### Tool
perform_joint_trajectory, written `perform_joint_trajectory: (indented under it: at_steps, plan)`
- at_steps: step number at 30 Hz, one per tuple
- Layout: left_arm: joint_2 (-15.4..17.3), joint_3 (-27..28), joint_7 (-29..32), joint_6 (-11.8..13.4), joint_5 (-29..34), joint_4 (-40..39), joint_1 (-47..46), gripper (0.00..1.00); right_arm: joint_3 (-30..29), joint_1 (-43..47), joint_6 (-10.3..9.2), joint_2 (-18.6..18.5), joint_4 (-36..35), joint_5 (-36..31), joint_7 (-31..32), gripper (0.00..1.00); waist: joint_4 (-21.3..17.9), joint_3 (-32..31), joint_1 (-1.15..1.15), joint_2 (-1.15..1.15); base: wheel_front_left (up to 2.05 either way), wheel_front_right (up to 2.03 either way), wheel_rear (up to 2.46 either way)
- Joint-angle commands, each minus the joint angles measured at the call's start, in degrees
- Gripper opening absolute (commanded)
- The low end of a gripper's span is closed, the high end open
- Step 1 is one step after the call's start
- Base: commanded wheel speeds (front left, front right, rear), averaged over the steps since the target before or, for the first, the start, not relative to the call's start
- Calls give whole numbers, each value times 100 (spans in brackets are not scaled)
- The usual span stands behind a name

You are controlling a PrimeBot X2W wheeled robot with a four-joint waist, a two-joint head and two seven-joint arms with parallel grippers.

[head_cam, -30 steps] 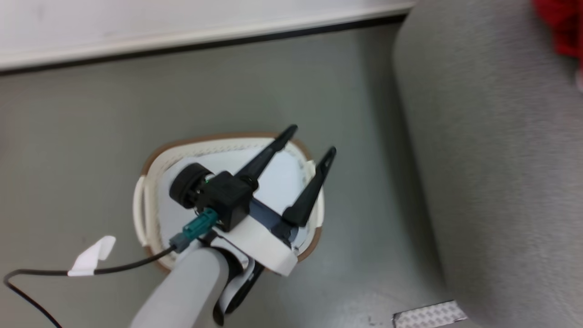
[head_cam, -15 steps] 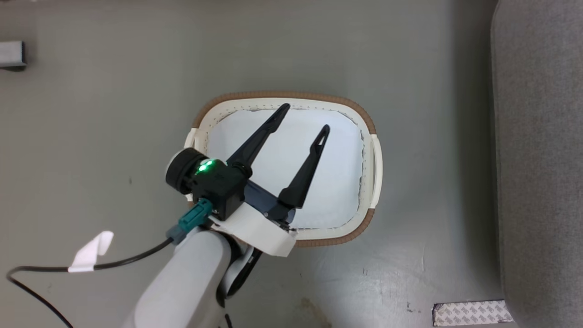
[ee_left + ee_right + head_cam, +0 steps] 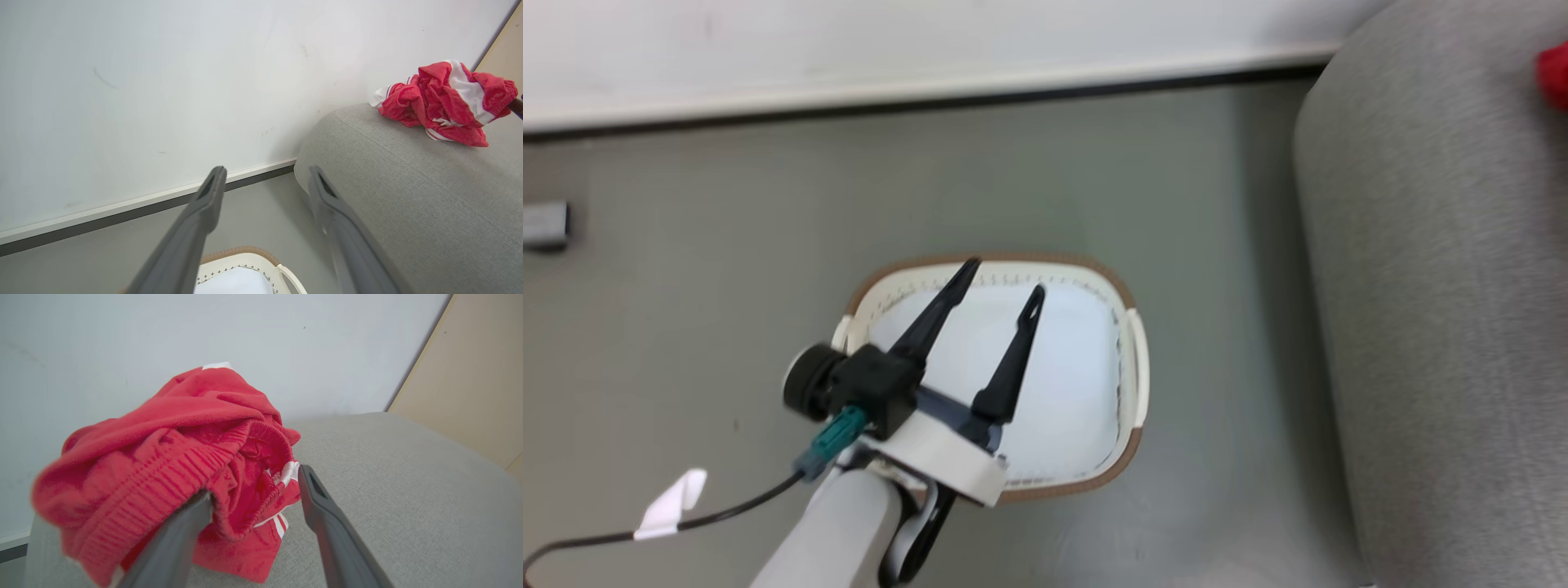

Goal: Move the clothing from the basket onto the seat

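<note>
Left fingers (image 3: 1014, 351) apart above basket (image 3: 1137, 367) rim

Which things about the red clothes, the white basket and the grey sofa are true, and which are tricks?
1. The oval cream-white plastic basket with a brown rim holds red clothes. False: it is empty, only its pale bottom shows.
2. The bright red clothing with white stripes lies on the big light grey fabric sofa. True.
3. The left gripper is shut tight. False: its two dark fingers are spread, over the basket.
4. The basket stands on the grey floor beside the sofa. True.
</note>
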Motion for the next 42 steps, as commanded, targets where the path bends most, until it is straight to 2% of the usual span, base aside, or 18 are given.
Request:
perform_joint_trajectory:
  at_steps: [1,13,18,22,26,30,35,42]
  plan:
    - [67,47,-41,38,-102,31,134,100,78,243,-15,49,-105,101,-18,100,-228,-387,1,0,0,0,0]
    - [109,451,-135,362,-467,122,1185,100,1188,2037,-15,323,-816,1130,-20,100,-406,-1499,1,0,0,0,0]
    - [8,748,-146,535,-552,37,1685,100,2204,2632,-15,326,-1058,1706,-20,100,-339,-1969,1,0,0,0,0]
    - [-77,1132,-144,599,-509,-143,2152,100,2993,3168,-15,320,-1618,2051,-20,100,-175,-2268,1,0,0,0,0]
    - [-162,1459,-143,477,-489,-254,2572,100,3518,3703,-15,311,-2145,2312,-20,100,23,-2521,1,0,0,0,0]
    - [-167,1917,-143,507,-292,-232,2889,100,4021,4073,-15,317,-2445,2560,-19,100,173,-2640,1,0,0,0,0]
    - [-247,2344,-143,427,-13,-108,3129,100,4651,4413,-15,315,-2391,2852,-20,100,237,-2736,1,0,0,0,0]
    - [-387,2734,-144,114,249,176,3221,100,5169,4734,-15,311,-2207,2986,-20,100,210,-2823,1,0,0,0,0]
